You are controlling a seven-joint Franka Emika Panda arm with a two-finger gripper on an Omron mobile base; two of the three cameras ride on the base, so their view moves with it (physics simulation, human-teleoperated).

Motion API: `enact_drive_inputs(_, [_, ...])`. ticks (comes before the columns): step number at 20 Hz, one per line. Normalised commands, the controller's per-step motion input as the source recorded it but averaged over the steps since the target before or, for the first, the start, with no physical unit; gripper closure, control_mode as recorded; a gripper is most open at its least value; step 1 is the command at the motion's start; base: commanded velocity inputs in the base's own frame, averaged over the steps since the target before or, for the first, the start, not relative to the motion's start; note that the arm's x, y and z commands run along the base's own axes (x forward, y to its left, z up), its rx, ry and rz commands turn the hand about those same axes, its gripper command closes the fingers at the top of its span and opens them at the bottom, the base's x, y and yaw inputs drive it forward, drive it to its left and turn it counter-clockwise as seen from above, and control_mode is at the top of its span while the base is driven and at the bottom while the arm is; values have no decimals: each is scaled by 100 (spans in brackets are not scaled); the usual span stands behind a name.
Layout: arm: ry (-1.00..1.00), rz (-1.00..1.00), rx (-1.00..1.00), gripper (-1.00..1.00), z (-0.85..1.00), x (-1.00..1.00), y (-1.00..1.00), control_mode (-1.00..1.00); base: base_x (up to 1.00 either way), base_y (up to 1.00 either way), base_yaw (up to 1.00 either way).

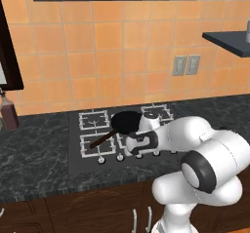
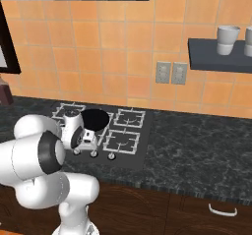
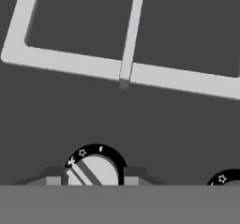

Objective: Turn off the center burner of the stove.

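Beside grate bar [image 3: 117, 68], knob [image 3: 92, 171], bare stove [image 3: 178, 115]

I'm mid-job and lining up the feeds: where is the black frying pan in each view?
Left base view: the frying pan sits mid-frame on the stove, handle pointing lower left, just behind the white arm.
Right base view: the pan is left of centre, just right of the arm's wrist.
Hand view: I can't pick the pan out; a knob and grate bars show.
Shared landmark: the pale-grey grates.
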Motion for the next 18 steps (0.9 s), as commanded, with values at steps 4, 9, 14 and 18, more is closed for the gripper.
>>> enact_drive_inputs(4, [0, -61, 18, 100, -1, -45, -49, -100, 0, 0, 0])
enact_drive_inputs(9, [0, -72, 13, 100, -8, -21, -34, -100, 0, 0, 0])
enact_drive_inputs(14, [-4, -74, 7, 100, -9, 5, -15, -100, 0, 0, 0])
enact_drive_inputs(18, [-3, -76, 5, 100, -6, 16, -39, -100, 0, 0, 0])
